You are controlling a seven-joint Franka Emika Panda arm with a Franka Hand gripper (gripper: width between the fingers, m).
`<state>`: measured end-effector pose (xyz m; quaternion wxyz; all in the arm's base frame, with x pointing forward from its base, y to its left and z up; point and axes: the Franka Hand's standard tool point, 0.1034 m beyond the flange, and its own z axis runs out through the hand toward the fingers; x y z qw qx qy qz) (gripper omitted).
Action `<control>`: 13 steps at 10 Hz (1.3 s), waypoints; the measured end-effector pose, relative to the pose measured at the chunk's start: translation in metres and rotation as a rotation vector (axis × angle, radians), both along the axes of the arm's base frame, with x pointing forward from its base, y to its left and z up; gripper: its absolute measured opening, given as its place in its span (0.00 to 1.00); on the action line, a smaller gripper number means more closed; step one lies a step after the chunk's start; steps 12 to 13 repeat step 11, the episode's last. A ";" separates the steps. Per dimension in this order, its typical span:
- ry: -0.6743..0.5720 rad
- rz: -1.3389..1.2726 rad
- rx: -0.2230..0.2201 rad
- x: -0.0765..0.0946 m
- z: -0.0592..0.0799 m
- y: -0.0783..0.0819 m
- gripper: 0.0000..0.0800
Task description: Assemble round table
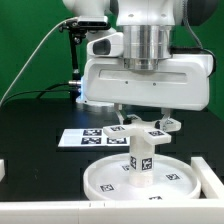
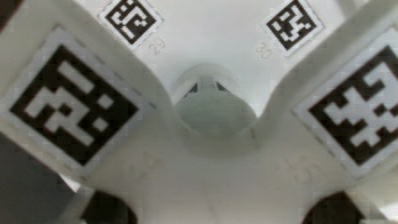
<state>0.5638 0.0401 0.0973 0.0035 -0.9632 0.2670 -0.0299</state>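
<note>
The round disc (image 1: 105, 180) lies flat on the black table near the front. The short leg (image 1: 140, 163) stands upright at the disc's middle. On top of the leg sits the cross-shaped base (image 1: 143, 132), its tagged arms spread out. My gripper (image 1: 142, 122) comes straight down over the base, with a finger on each side of it, and is shut on it. In the wrist view the cross-shaped base (image 2: 210, 110) fills the picture, with tags on its arms, and the gripper (image 2: 217, 206) clamps it between dark fingertips (image 2: 103, 208).
The marker board (image 1: 82, 138) lies flat behind the disc toward the exterior view's left. White blocks stand at the left edge (image 1: 3, 170) and the right edge (image 1: 212, 172). A white wall (image 1: 50, 214) runs along the front. A green backdrop stands behind.
</note>
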 end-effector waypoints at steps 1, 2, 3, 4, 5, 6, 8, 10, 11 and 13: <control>-0.002 -0.053 0.003 0.000 0.000 0.000 0.55; -0.012 -0.078 0.004 -0.001 0.001 0.000 0.55; -0.012 -0.076 0.004 -0.001 0.000 0.000 0.62; -0.012 -0.075 0.003 -0.001 0.000 0.000 0.75; -0.012 -0.075 0.003 -0.001 0.000 0.000 0.75; -0.013 -0.073 0.007 -0.001 0.003 0.000 0.80; 0.005 -0.073 0.055 -0.001 0.033 0.001 0.81; 0.018 -0.074 0.059 0.001 0.038 0.001 0.81; 0.019 -0.074 0.058 0.001 0.037 0.001 0.81; 0.019 -0.074 0.058 0.001 0.037 0.001 0.81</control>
